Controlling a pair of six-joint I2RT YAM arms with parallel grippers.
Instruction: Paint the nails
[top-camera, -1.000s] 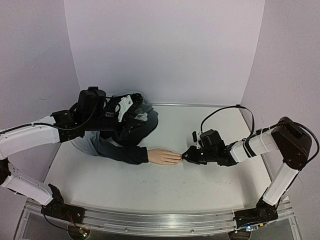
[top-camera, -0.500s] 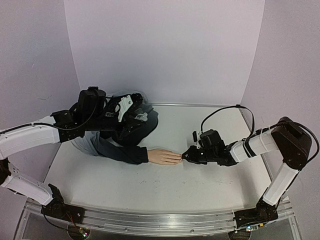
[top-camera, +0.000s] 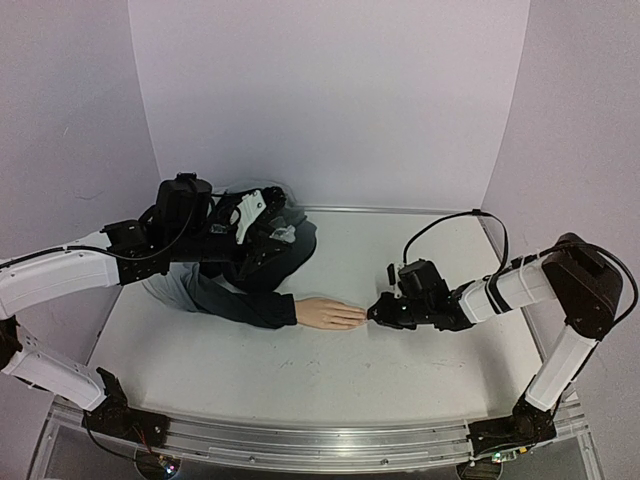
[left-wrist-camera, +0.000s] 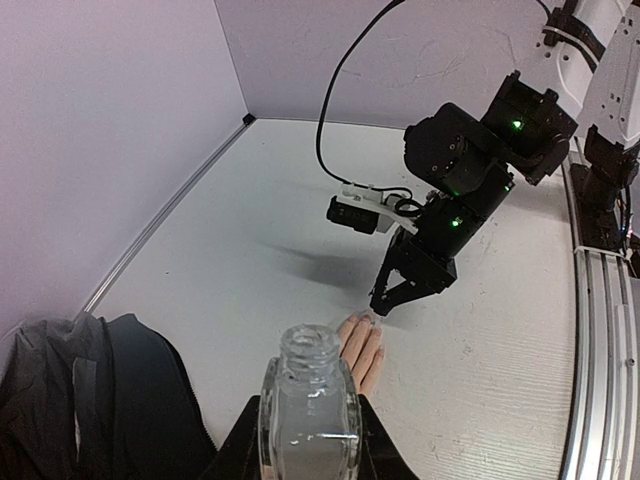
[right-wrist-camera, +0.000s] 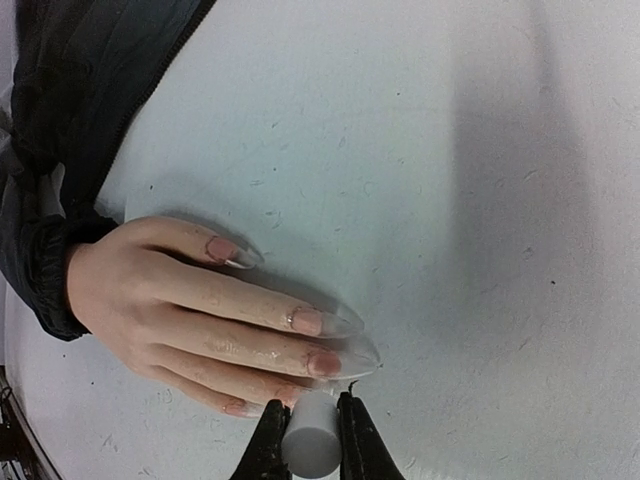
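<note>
The pale mannequin hand (top-camera: 325, 313) lies flat on the white table, fingers pointing right, with a dark jacket sleeve (top-camera: 245, 300) at its wrist. Its long nails (right-wrist-camera: 325, 362) show close in the right wrist view. My right gripper (top-camera: 376, 312) is shut on a small white cylindrical cap (right-wrist-camera: 312, 445), right at the fingertips by the ring finger's nail; any brush tip is hidden. My left gripper (left-wrist-camera: 308, 425) is shut on an open clear glass bottle (left-wrist-camera: 310, 400), held upright above the jacket, left of the hand (left-wrist-camera: 360, 345).
The bunched dark jacket (top-camera: 270, 250) lies at the back left under my left arm. The right arm's black cable (top-camera: 450, 220) loops above the table. Lilac walls close the back and sides. A metal rail (top-camera: 320, 440) runs along the front edge.
My right gripper has edged slightly to the right at the fingertips. The left arm and bottle have not moved.
</note>
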